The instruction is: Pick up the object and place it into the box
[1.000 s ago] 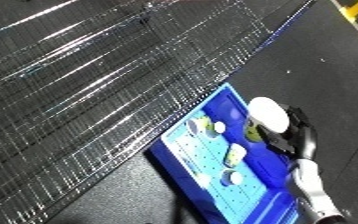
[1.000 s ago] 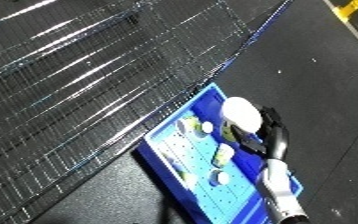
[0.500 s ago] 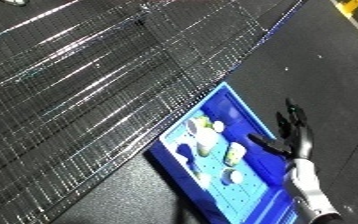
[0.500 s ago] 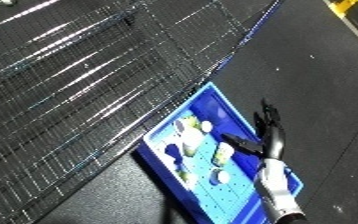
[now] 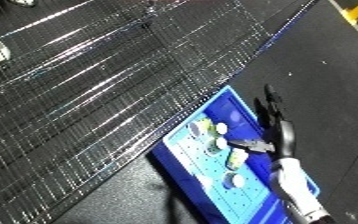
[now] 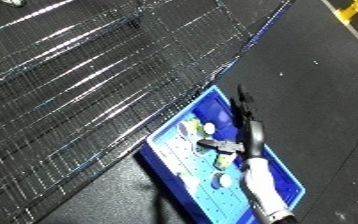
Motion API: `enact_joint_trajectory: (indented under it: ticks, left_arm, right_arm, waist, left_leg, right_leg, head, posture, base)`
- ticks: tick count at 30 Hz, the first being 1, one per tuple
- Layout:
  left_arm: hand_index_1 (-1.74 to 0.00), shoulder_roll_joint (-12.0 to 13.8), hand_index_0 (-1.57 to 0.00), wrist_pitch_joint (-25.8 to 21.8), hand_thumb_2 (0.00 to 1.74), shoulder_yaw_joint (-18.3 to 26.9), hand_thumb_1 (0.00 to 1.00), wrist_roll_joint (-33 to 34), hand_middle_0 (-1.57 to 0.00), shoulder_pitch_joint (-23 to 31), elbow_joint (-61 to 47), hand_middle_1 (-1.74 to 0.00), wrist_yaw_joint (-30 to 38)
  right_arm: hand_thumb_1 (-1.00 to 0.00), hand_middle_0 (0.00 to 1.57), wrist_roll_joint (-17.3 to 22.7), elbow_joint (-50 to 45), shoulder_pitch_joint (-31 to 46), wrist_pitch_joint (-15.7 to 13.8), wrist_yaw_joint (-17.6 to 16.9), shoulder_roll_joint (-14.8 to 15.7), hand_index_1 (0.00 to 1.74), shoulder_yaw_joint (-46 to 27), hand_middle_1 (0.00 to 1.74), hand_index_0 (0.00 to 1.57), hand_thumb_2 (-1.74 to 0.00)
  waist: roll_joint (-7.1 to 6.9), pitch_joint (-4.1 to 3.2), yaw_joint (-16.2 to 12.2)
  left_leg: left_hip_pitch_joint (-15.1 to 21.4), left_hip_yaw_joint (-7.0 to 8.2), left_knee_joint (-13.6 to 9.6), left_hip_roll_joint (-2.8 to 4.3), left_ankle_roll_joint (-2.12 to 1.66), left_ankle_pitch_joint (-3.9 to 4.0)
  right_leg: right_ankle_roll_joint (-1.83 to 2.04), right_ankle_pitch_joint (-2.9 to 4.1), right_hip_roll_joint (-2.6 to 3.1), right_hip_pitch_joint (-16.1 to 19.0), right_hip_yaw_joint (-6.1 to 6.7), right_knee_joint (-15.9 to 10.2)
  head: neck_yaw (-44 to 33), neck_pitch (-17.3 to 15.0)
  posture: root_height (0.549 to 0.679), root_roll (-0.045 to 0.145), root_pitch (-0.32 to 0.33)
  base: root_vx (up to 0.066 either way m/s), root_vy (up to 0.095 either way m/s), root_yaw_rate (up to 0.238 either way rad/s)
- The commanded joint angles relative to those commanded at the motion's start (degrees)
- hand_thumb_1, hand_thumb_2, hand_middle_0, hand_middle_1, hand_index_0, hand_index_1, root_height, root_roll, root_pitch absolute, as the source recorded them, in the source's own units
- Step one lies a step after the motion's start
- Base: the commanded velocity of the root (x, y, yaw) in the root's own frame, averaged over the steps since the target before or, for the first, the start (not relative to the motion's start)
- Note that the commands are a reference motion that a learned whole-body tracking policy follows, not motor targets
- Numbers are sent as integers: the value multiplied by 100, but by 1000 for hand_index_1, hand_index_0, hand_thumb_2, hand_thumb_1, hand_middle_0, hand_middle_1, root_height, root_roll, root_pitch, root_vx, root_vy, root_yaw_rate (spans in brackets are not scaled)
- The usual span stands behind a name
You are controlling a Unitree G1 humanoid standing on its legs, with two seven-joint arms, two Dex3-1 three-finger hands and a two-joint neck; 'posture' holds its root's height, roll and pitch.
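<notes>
blue bin [image 5: 186, 165] sits on dark floor [image 5: 335, 85] beside wire mesh rack [image 5: 95, 95]. several small pale objects [image 5: 218, 144] lie inside bin, well down on its floor. right hand [image 5: 277, 131] hovers above bin's right side, fingers straight and spread, thumb pointing left over objects, holding nothing. white forearm [image 5: 296, 192] enters from lower right. left hand out of sight.

Beneath the right hand [image 5: 275, 131], whose black fingers look like matt plastic on a glossy white and silver forearm [image 5: 296, 190], the bin [image 5: 186, 161] is smooth blue plastic with a slight sheen. The small pale objects [image 5: 218, 143] inside it, just left of the hand, look smooth and glossy. Further left, the wire rack [image 5: 95, 85] is shiny metal mesh catching bright streaks, while the dark floor [image 5: 335, 75] to the hand's right is matt and faintly speckled.
</notes>
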Motion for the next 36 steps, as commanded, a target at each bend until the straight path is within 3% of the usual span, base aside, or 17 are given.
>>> enact_joint_trajectory:
  ticks: [9,17,20,26,36]
  left_arm:
    - [-1740,10,-1570,127,1740,75,1000,98,-1570,147,-39,-1740,-49]
    - [-1740,116,-1570,394,1740,184,1000,288,-1570,177,-101,-1740,-181]
    - [-1740,144,-1570,482,1740,213,1000,357,-1570,178,-134,-1740,-220]
    - [-1740,151,-1570,551,1740,198,1000,467,-1570,137,-160,-1740,-259]
    - [-1740,198,-1570,654,1740,64,1000,546,-1570,22,-225,-1740,-240]
  right_arm:
    - [0,0,-310,-966,10,306,462,244,0,285,0,0,0]
    - [0,0,-813,-1339,-28,684,1054,370,0,745,0,0,0]
    - [0,0,-1036,-1423,-69,741,1086,356,0,886,0,0,0]
    - [0,0,-1019,-1479,-123,768,1083,443,0,1033,0,0,0]
    - [0,0,-1209,-1406,-272,858,1176,464,0,1381,0,0,0]
  waist:
    - [-187,-16,204]
    - [-448,-60,462]
    - [-512,-61,547]
    - [-592,-35,662]
    - [-638,70,804]
  left_leg:
    - [-39,-122,212,-25,37,-93]
    - [-113,-257,449,3,62,-169]
    - [-128,-306,509,15,67,-178]
    - [-134,-393,550,17,79,-170]
    - [-237,-483,666,7,56,-137]
  right_leg:
    - [-48,-64,-1,135,-94,72]
    - [-72,-141,46,277,-231,184]
    - [-72,-163,66,325,-277,216]
    - [-65,-193,111,400,-347,246]
    - [-35,-175,94,409,-414,274]
  head:
    - [-1058,-105]
    - [-1729,-248]
    - [-1965,-295]
    - [-2468,-334]
    - [-2862,-405]
  posture:
    - [673,69,10]
    - [672,59,-10]
    - [672,53,-17]
    - [671,45,-27]
    - [670,41,-36]
  base:
    - [55,-37,53]
    - [66,-99,109]
    - [66,-84,105]
    - [51,-61,76]
    - [20,-30,60]
